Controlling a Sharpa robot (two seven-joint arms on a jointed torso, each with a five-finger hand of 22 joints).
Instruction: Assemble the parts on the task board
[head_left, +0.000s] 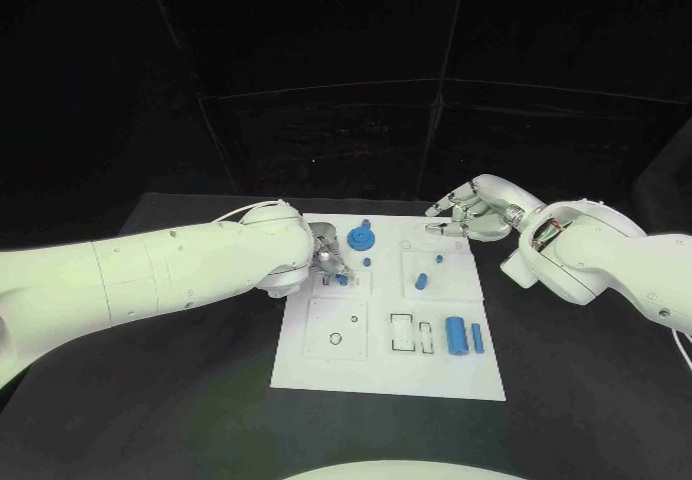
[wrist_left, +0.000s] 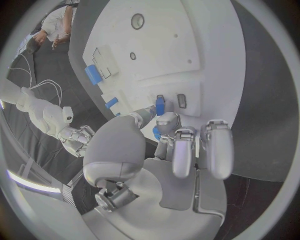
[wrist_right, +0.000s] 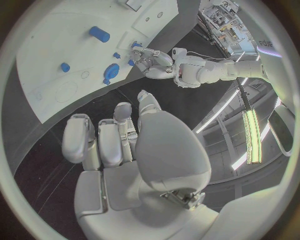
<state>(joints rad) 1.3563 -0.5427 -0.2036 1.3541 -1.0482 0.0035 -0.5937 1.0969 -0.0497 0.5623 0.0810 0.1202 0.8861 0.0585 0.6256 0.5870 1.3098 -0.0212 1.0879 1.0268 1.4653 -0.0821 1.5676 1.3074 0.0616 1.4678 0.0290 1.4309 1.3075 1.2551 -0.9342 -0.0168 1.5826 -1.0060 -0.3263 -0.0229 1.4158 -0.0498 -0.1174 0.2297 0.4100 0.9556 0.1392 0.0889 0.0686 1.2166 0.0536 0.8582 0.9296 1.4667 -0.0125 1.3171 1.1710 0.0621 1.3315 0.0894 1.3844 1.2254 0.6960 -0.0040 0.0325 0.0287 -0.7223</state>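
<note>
The white task board (head_left: 389, 355) lies mid-table. My left hand (head_left: 325, 262) is low over its far-left part and pinches a small blue part (wrist_left: 160, 105) between thumb and finger, its tip at a rectangular slot beside another slot (wrist_left: 181, 100). That part (head_left: 342, 281) peeks out under the fingertips in the head view. My right hand (head_left: 469, 215) hovers by the board's far right corner, fingers loosely bent, holding nothing (wrist_right: 119, 145). On the board are a round blue piece (head_left: 361, 238), a small blue peg (head_left: 369, 261), a blue block (head_left: 421, 280), a blue cylinder (head_left: 456, 335) and a thin blue bar (head_left: 477, 337).
The black table (head_left: 173, 400) surrounds the board. Outlined recesses (head_left: 410, 333) and a round recess (head_left: 339, 338) mark the board's near half. My left forearm (head_left: 159, 275) stretches over the table left of the board; my right forearm (head_left: 606, 260) crosses the table to its right.
</note>
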